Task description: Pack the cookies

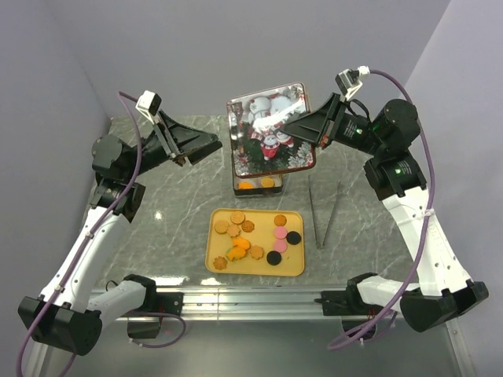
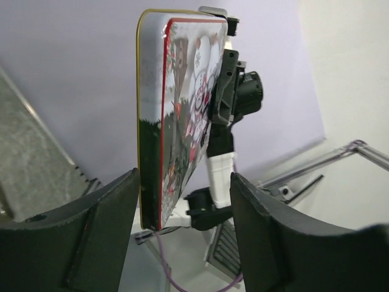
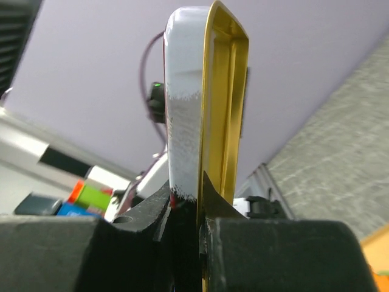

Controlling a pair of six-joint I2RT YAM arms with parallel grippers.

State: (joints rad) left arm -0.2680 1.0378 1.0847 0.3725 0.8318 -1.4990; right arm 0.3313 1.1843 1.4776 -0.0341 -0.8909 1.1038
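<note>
Right pincer (image 3: pixel 199 204) pinches lid (image 1: pixel 263 118) rim above far edge; left pincer (image 2: pixel 184 180) spread. Advise setting lid aside, clear of cookies (image 1: pixel 242 245).

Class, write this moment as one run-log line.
right gripper: shut on tin lid | left gripper: open, near lid | cookies: mostly on yellow tray | tweezers: on table

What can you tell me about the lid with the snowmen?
The lid is a rounded rectangle of glossy metal, printed with snowmen inside a red border, gold at the rim and underneath. The right tool pinches its right edge and holds it over the open tin. Its lower edge is clear of the tin. The left tool is open, off to its left, apart from it.
</note>
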